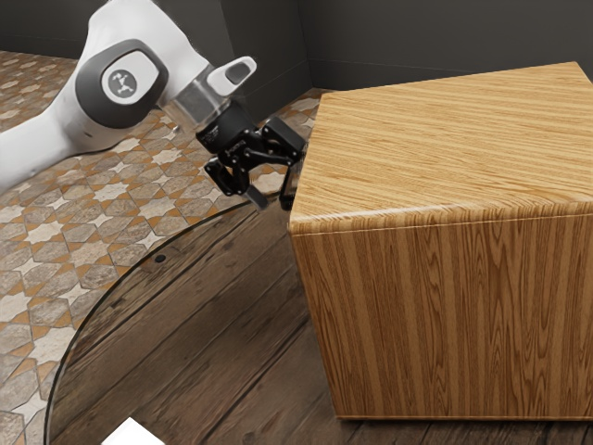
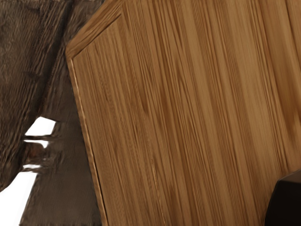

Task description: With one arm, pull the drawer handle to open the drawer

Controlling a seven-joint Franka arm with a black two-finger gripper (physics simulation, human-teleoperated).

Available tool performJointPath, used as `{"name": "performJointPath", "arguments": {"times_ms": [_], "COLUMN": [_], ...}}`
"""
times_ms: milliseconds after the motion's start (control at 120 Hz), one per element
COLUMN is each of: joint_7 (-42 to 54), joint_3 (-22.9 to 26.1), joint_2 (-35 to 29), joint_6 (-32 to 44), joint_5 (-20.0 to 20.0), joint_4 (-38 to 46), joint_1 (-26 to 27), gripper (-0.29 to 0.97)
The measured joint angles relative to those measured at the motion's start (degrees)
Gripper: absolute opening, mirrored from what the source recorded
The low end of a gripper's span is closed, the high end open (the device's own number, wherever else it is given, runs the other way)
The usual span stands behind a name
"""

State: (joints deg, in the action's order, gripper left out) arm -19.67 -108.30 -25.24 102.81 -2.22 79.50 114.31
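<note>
One wooden cabinet [image 1: 445, 232] stands on the round dark tabletop [image 1: 185, 324], directly in front of the end effector [image 1: 269, 197]. Its drawer front [image 2: 188, 117], a flat panel with a narrow framed edge and upright grain, faces the end effector, toward the exterior view's left. The panel's long axis cannot be judged from the part in sight, and the drawer's inside is hidden.

The end effector hangs from the white arm [image 1: 120, 88] just beside the cabinet's upper corner, with its fingers [image 1: 252, 195] pointing toward the drawer front. They are spread apart and released, with patterned floor [image 1: 56, 213] seen between them in the exterior view. The finger nearer the cabinet is close against its edge. A dark blurred shape [image 2: 284, 202] sits under the hand against the panel; I cannot tell whether it is the handle.
</note>
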Motion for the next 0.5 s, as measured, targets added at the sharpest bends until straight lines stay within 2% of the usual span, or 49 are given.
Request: {"name": "performJointPath", "arguments": {"times_ms": [292, 500], "joint_7": [0.14, 0.99], "joint_3": [4.16, 4.53], "joint_2": [-2.65, -2.44], "joint_6": [-2.75, -5.42], "joint_5": [1.12, 1.46], "joint_4": [1.00, 0.59], "joint_1": [-8.00, -13.00], "gripper": [0.66, 0.65]}}
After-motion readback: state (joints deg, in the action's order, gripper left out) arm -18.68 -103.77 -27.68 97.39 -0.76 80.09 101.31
